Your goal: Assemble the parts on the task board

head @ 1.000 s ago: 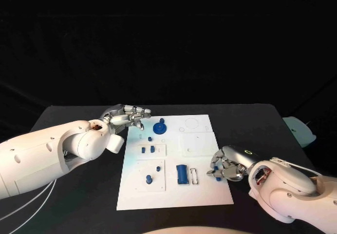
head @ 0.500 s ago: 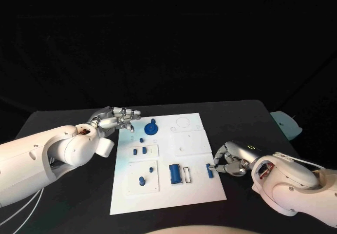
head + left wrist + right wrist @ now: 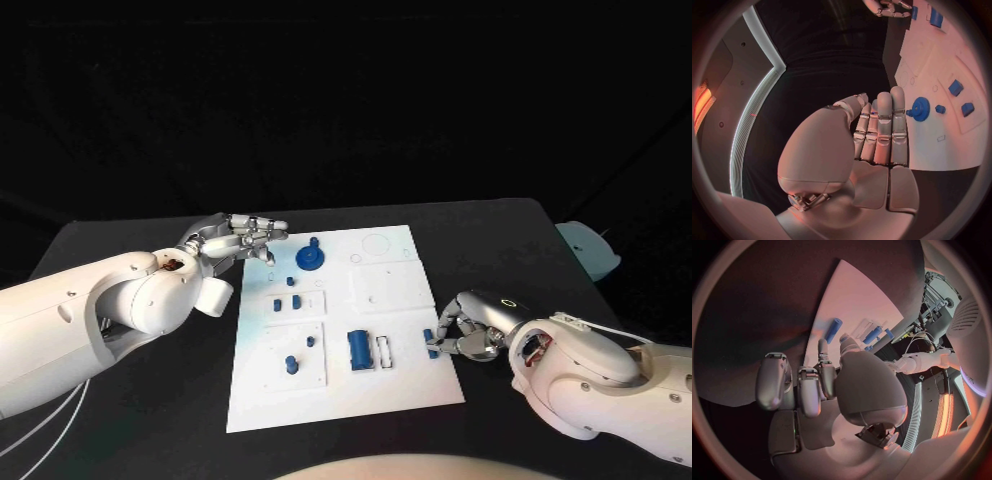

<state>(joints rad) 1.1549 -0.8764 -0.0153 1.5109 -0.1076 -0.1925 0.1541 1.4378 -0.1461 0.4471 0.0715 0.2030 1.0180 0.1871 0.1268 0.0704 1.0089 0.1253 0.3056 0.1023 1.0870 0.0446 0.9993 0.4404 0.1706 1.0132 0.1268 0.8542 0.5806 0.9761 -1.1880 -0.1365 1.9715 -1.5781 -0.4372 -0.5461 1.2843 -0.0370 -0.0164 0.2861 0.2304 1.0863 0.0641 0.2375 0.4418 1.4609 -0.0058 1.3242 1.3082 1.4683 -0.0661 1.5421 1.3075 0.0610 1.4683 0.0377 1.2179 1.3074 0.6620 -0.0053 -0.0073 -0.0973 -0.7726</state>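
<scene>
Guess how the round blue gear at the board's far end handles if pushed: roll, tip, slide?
The round blue toothed gear lies flat on the white task board, so it probably slides, not rolls. It looks like stiff, light plastic. Its small raised hub may give the fingers a hold.

White task board lies flat mid-table, small blue parts on it, a blue gear near its far edge
</scene>
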